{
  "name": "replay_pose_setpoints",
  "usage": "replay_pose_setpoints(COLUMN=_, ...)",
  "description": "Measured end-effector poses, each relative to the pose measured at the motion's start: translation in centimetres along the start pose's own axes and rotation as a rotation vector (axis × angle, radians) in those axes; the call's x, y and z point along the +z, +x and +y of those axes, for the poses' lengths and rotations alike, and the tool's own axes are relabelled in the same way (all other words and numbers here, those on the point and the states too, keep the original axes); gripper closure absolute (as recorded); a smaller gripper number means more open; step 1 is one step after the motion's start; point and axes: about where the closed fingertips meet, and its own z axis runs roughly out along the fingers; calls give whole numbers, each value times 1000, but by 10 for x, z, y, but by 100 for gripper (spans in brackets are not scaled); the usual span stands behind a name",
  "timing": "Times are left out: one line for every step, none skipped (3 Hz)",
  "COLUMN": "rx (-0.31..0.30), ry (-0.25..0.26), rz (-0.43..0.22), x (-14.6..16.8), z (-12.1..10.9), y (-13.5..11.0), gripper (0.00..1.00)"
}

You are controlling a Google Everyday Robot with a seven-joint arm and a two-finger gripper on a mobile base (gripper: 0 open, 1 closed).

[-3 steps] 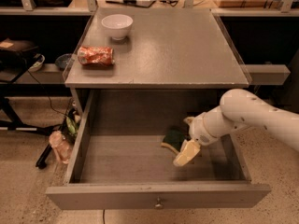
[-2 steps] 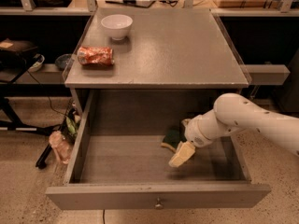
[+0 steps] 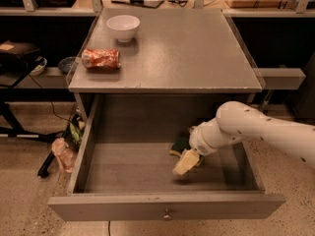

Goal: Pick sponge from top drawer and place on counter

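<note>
The gripper (image 3: 186, 162) hung inside the open top drawer (image 3: 167, 206), beside the sponge (image 3: 179, 144) on its floor; it was open and empty. The grey counter (image 3: 187, 48) bore a white bowl (image 3: 123, 26) and a crushed can (image 3: 101, 59).

Warm, dim overhead light, counter (image 3: 197, 53) above the top drawer (image 3: 147, 208) evenly lit, drawer's rear in shadow, gripper (image 3: 186, 162) inside the drawer casting a soft shadow, surroundings dark

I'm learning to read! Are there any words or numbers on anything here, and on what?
Crushed red can on the counter: print too blurred to read.
White bowl, sponge, top drawer, and the pincer down in the drawer by the sponge: no text shows.
</note>
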Motion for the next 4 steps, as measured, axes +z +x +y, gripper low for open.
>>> replay_pose_setpoints(rx=0, ry=0, rz=0, x=0, z=0, y=0, gripper=26)
replay_pose_setpoints(rx=0, ry=0, rz=0, x=0, z=0, y=0, gripper=49)
replay_pose_setpoints(rx=0, ry=0, rz=0, x=0, z=0, y=0, gripper=72)
replay_pose_setpoints(rx=0, ry=0, rz=0, x=0, z=0, y=0, gripper=100)
